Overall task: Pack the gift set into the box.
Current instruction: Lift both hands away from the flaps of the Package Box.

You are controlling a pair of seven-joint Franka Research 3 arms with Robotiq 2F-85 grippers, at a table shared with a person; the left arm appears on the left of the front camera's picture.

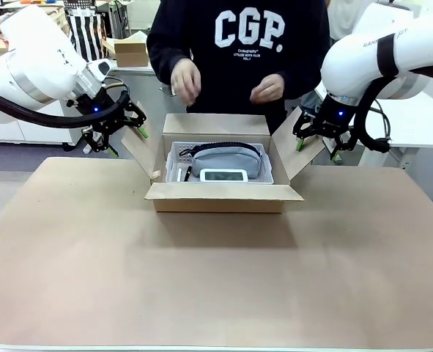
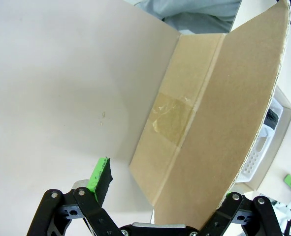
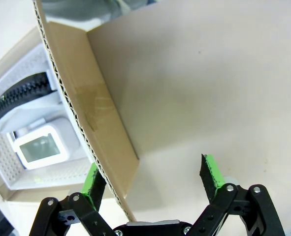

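The box stands open at the middle of the table's far edge with its flaps spread. Inside it lies the gift set: a white basket holding a grey zip pouch and a small white screen device. My left gripper is open astride the left flap; one green pad shows and the other finger is behind the cardboard. Open too, my right gripper straddles the right flap, whose edge runs close to one pad. The basket shows beyond that flap.
A person stands at the far side with both hands held above the box's back flap. Brown paper covers the table, bare in front of the box. A small carton sits on a table behind.
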